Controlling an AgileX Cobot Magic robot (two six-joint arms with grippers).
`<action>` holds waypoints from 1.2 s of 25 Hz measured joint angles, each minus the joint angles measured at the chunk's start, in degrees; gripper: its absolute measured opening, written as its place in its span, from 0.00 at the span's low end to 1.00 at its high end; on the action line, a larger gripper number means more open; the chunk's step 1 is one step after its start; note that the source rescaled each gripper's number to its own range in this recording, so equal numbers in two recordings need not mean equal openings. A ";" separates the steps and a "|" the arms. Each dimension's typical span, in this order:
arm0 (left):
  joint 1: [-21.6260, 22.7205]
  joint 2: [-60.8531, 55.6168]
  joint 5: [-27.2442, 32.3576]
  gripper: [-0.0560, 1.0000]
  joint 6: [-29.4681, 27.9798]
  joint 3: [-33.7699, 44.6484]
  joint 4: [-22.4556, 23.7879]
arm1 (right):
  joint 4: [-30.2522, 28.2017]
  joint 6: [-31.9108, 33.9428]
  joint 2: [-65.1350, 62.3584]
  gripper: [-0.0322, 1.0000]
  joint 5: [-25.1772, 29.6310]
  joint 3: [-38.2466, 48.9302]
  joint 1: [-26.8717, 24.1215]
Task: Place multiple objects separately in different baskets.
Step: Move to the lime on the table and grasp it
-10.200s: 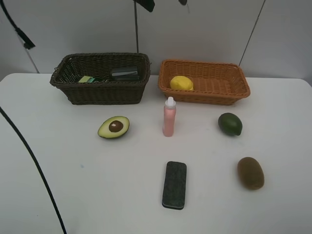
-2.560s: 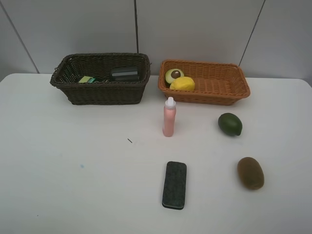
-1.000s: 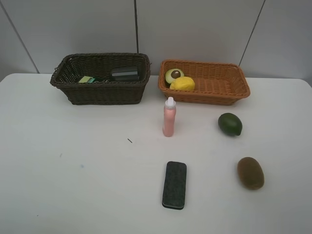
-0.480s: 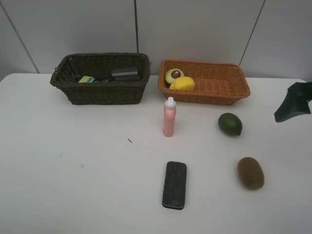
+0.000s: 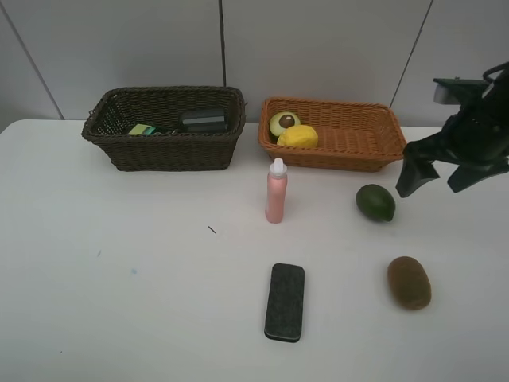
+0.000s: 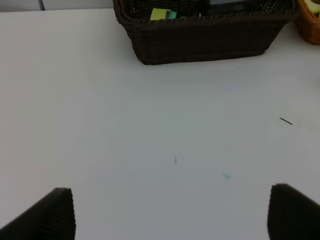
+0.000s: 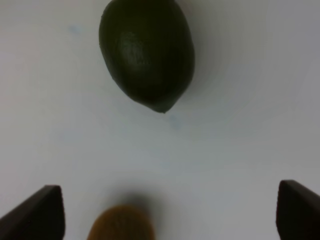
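Note:
My right gripper (image 5: 432, 185) hangs open above the table, just right of the dark green fruit (image 5: 375, 202) and apart from it. Its wrist view shows that fruit (image 7: 147, 52) ahead of the open gripper (image 7: 170, 212), with the brown kiwi (image 7: 121, 226) at the edge. The kiwi (image 5: 409, 282), the pink bottle (image 5: 276, 191) and the black eraser block (image 5: 285, 302) stand on the table. The orange basket (image 5: 342, 159) holds the lemon (image 5: 297, 137) and the halved avocado (image 5: 283, 122). My left gripper (image 6: 172, 215) is open over bare table, facing the dark basket (image 6: 200, 40).
The dark brown basket (image 5: 171, 151) at the back left holds a dark boxy item (image 5: 203, 120) and a small green-yellow one (image 5: 141, 129). A tiny dark speck (image 5: 211, 230) lies on the white table. A wall rises right behind both baskets.
The right arm has come in from the right edge and now hovers beside the dark green fruit. The halved avocado, on the table in the earliest frame, lies in the orange basket.

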 joint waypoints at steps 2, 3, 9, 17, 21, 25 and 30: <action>0.00 0.00 0.00 0.99 0.00 0.00 0.00 | -3.36 0.93 2.86 1.00 -1.38 -0.80 2.03; 0.00 0.00 0.00 0.99 0.00 0.00 0.00 | -4.68 1.08 4.08 1.00 -2.05 -1.34 2.74; 0.00 0.00 0.00 0.99 0.00 0.00 0.00 | -6.03 1.35 12.40 1.00 -3.97 -6.07 3.46; 0.00 0.00 0.00 0.99 0.00 0.00 0.00 | -1.97 -1.40 17.93 1.00 -5.49 -8.05 3.46; 0.00 0.00 0.00 0.99 0.00 0.00 0.00 | -1.58 -2.09 20.04 1.00 -7.32 -8.70 3.46; 0.00 0.00 0.00 0.99 0.00 0.00 0.00 | -1.20 -2.17 22.44 1.00 -8.98 -8.70 3.46; 0.00 0.00 0.00 0.99 0.00 0.00 0.00 | -1.02 -2.17 23.14 0.85 -10.64 -8.70 3.46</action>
